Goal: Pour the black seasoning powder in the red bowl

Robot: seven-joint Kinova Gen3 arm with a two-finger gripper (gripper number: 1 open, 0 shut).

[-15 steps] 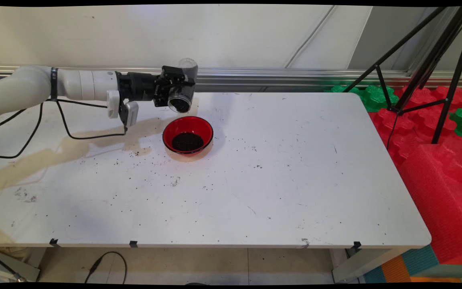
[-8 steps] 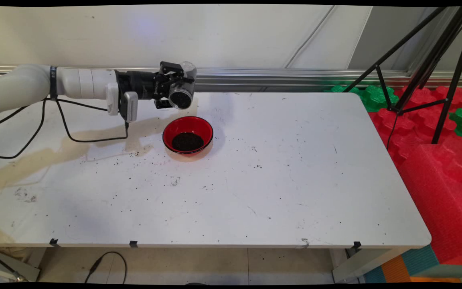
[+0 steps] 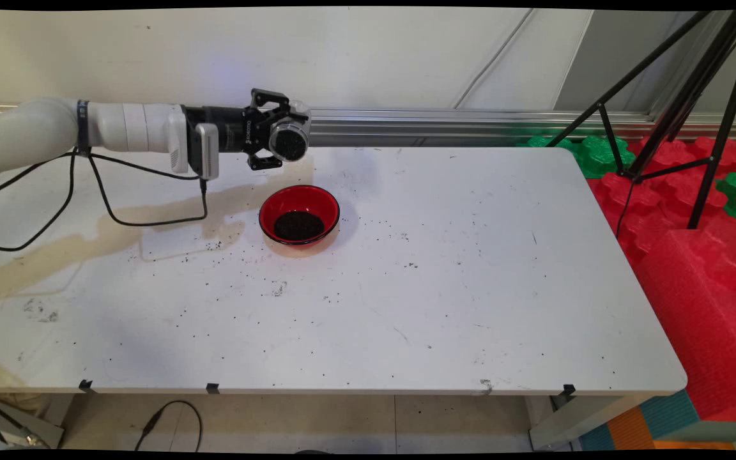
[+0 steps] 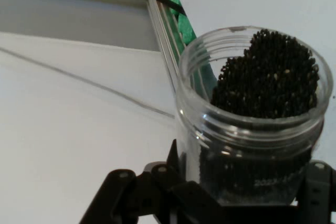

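The jar (image 4: 252, 124) hides the fingertips; its base is seemingly cut off below.

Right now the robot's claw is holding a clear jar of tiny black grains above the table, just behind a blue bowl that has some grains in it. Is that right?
Nearly. The bowl is red, not blue, as the main view shows. The rest holds: the claw grips a clear jar of tiny black grains above the table, just behind the bowl, which has dark grains in it.

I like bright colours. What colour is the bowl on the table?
The bowl is red, with black grains inside; the main view shows it best.
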